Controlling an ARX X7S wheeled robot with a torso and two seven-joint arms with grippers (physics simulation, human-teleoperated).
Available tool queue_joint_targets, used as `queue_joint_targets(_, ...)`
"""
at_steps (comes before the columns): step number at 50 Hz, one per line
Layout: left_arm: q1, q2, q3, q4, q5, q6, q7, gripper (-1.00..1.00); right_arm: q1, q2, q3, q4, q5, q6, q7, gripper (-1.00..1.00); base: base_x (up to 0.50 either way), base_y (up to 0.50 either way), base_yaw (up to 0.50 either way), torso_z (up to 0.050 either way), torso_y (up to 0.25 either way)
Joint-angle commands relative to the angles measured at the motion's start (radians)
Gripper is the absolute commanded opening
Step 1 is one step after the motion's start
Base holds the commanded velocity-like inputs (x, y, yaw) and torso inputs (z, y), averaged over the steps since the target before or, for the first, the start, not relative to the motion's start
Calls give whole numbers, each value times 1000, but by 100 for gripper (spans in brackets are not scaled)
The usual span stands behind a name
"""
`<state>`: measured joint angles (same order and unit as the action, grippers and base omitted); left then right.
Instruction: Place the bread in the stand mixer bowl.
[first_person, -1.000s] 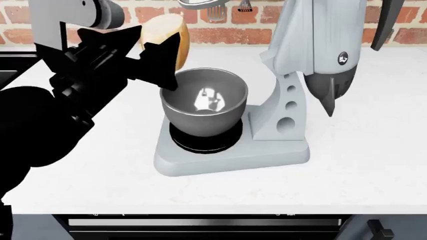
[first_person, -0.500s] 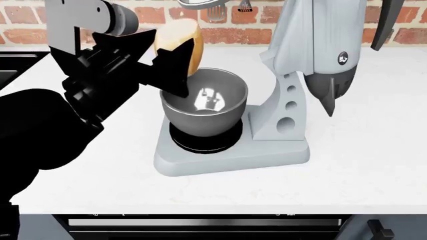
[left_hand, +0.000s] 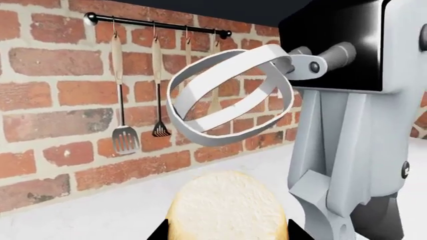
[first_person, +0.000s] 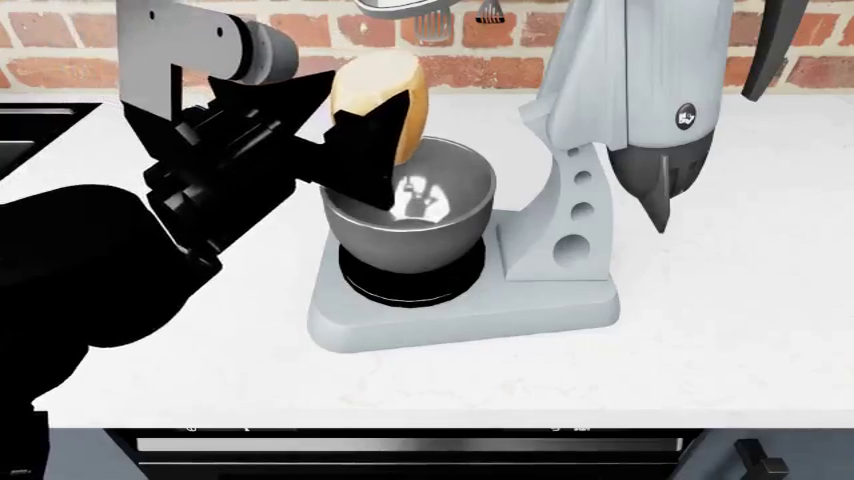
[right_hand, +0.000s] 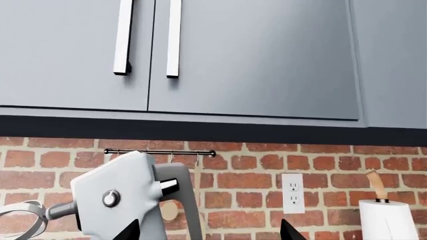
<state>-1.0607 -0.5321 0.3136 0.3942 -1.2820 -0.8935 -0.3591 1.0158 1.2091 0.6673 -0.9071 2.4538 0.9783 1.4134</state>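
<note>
The bread (first_person: 387, 85), a golden-tan chunk with a pale cut face, is held between the black fingers of my left gripper (first_person: 350, 115). It hangs above the left rim of the dark-grey stand mixer bowl (first_person: 400, 235), whose shiny inside is empty. In the left wrist view the bread (left_hand: 227, 205) fills the gap between the fingertips of the left gripper (left_hand: 227, 235). My right gripper (right_hand: 210, 232) is open and empty. It is raised and faces the brick wall and the mixer head (right_hand: 127, 195).
The light-grey mixer (first_person: 587, 200) stands on a white counter (first_person: 721, 330), its head (first_person: 641, 70) tilted up and its beater (left_hand: 227, 100) beside the bread. A utensil rail (left_hand: 157, 30), an outlet (right_hand: 292, 192) and a paper towel roll (right_hand: 390, 220) line the wall.
My left gripper has carried the bread to the right, from left of the bowl to above its left rim. The mixer and bowl have not moved.
</note>
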Motion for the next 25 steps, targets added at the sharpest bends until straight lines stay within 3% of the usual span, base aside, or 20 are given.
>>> queue_joint_targets(1, 2, 6, 5, -3, -16, 5, -8, -100, -7, 3, 5, -3, -2, -4, -5, 100, 0, 0, 0, 0, 0)
queue_joint_targets(25, 30, 4, 28, -9, 4, 18, 17, -100, -43, -18, 31, -7, -9, 14, -5, 100, 0, 0, 0, 0, 0)
